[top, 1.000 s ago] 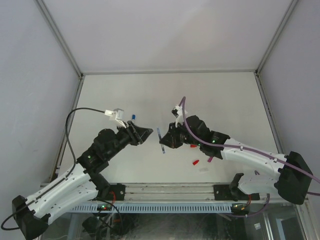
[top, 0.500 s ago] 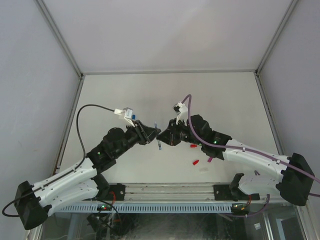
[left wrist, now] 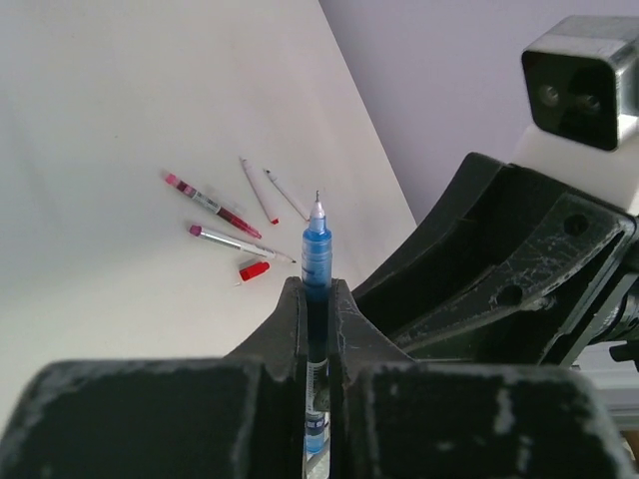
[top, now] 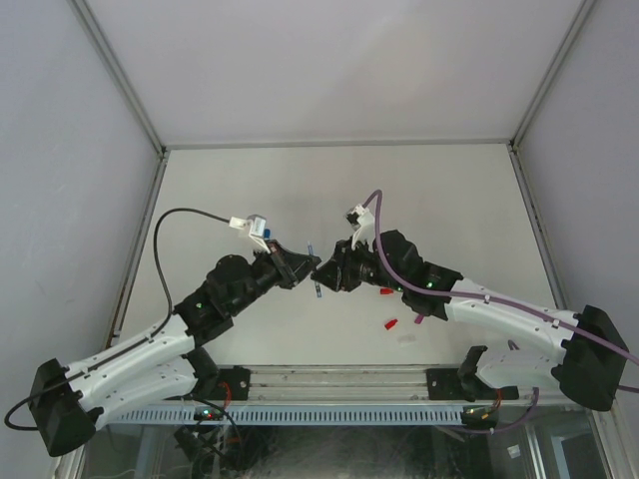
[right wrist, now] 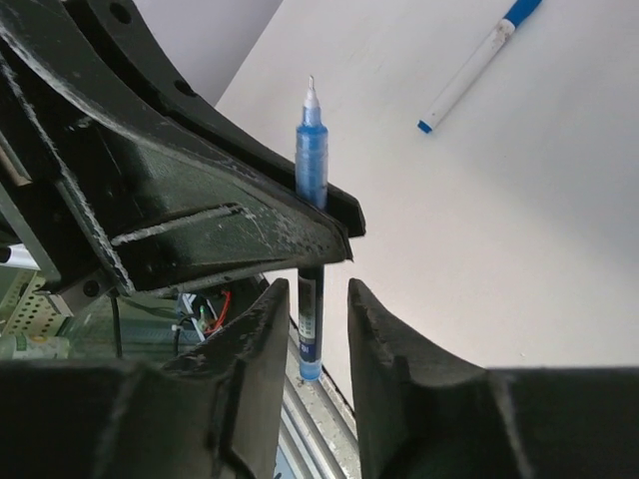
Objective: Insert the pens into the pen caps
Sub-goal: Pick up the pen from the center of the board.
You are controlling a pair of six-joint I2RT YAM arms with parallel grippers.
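White tabletop [top: 449, 200] under plain grey walls [top: 329, 70] is your workspace, and both arms meet above its middle, a little toward the near edge. Your left gripper [left wrist: 318, 289] is clamped on a blue pen [left wrist: 317, 244]. Its two fingers [left wrist: 290, 319] press tight to the barrel with no gap showing. The pen stands upright between them, its fine bare tip above the fingertips and its lower barrel running down through the slot.

Your right gripper [right wrist: 313, 294] has its jaws parted. In the right wrist view the pen's lower end sits between the two fingers [right wrist: 384, 339] with a gap on each side, so this gripper holds nothing. From above, the two grippers face each other tip to tip with the pen between them, held clear of the surface.

In the left wrist view you'll see four more pens [left wrist: 240, 242] lying loose on the table beyond the held one. Two have magenta ends and two are pale with red tips, all fanned close together. A red cap [left wrist: 254, 269] lies just beside the nearest. The right wrist view shows a second blue pen [right wrist: 477, 68] lying flat, well apart from the grippers. From above, a stubby red piece [top: 391, 323] lies close to the near edge, right of the middle; you cannot tell whether it is that same cap.
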